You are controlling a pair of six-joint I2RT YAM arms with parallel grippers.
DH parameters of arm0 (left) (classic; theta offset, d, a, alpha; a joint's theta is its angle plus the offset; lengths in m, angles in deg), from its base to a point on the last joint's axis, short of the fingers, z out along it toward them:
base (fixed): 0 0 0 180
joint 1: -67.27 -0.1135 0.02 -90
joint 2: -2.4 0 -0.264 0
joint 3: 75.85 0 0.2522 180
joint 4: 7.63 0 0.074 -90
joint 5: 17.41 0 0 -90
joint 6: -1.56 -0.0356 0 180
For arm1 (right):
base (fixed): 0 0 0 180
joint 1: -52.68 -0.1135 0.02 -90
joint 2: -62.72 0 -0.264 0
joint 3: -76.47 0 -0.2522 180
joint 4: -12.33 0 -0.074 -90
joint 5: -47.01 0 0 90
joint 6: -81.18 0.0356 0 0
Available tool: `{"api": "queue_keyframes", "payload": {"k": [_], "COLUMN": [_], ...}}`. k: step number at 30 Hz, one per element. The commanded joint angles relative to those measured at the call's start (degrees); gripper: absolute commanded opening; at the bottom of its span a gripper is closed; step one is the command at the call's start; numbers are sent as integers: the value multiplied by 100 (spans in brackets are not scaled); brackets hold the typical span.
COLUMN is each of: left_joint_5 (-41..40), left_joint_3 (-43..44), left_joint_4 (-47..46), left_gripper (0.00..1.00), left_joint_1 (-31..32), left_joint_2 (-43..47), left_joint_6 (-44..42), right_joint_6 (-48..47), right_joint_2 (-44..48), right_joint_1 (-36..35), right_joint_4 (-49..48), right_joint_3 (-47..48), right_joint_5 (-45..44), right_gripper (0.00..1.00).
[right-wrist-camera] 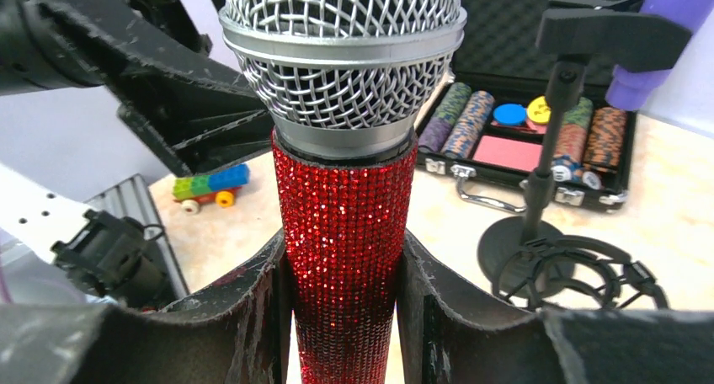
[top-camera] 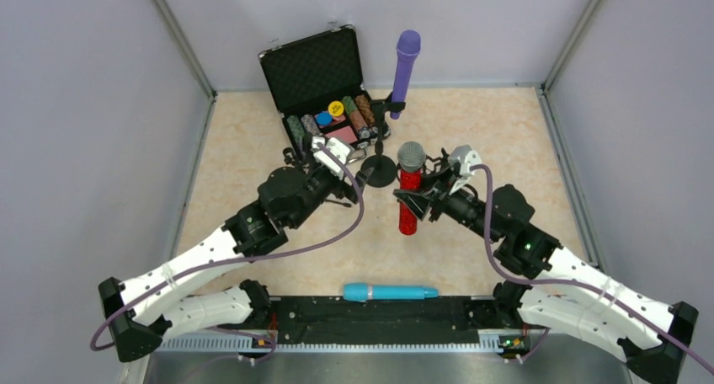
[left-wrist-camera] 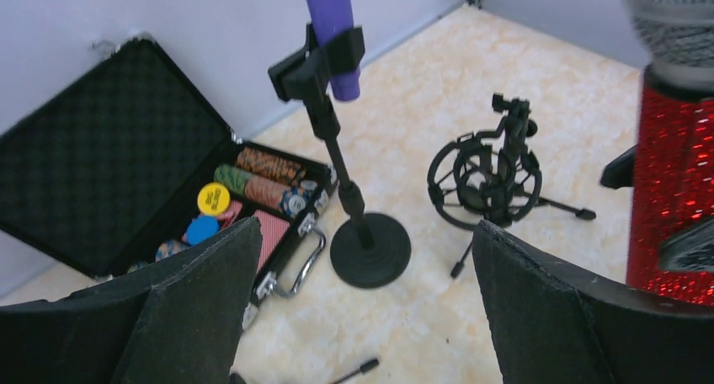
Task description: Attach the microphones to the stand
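Note:
The purple microphone (top-camera: 404,64) stands upright in the clip of a black round-base stand (top-camera: 381,172); it also shows in the left wrist view (left-wrist-camera: 330,22) on that stand (left-wrist-camera: 369,249). My right gripper (top-camera: 414,203) is shut on the glittery red microphone (top-camera: 410,200) and holds it upright, silver mesh head up, just right of the stand; its fingers (right-wrist-camera: 253,291) press both sides of the red body (right-wrist-camera: 343,232). A black shock-mount tripod stand (left-wrist-camera: 487,175) sits on the table behind it. The light blue microphone (top-camera: 390,292) lies flat near the front edge. My left gripper (top-camera: 352,178) is open and empty, left of the stand base.
An open black case (top-camera: 324,89) with poker chips and cards sits at the back left, close to the stand base; it also shows in the left wrist view (left-wrist-camera: 101,173). A small toy brick car (right-wrist-camera: 206,186) shows in the right wrist view. Grey walls enclose the table.

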Motion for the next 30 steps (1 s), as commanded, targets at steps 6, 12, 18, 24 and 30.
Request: {"api": "queue_keyframes", "payload": {"k": [6, 12, 18, 24, 30], "left_joint_5": [-126, 5, 327, 292, 254], "left_joint_3": [-526, -1281, -1663, -1829, -1892], "left_joint_4": [-2192, -3066, -3322, -3422, -3453], "left_gripper": [99, 99, 99, 99, 99], "left_joint_1": [-21, -52, -52, -45, -43], "left_joint_2": [-757, -817, -496, -575, -532], "left_joint_6": [-889, -581, -607, -468, -452], "right_joint_6": [-706, -360, -341, -472, -1057], "right_joint_2": [-851, -1280, -1756, -2016, -2122], "right_joint_1": [105, 859, 1328, 1467, 1469], "right_joint_4": [406, 308, 237, -503, -721], "right_joint_3": [1275, 1595, 2064, 2228, 2177], "right_joint_5": [-406, 833, 1418, 1233, 763], "right_gripper": [0, 0, 0, 0, 0]}}
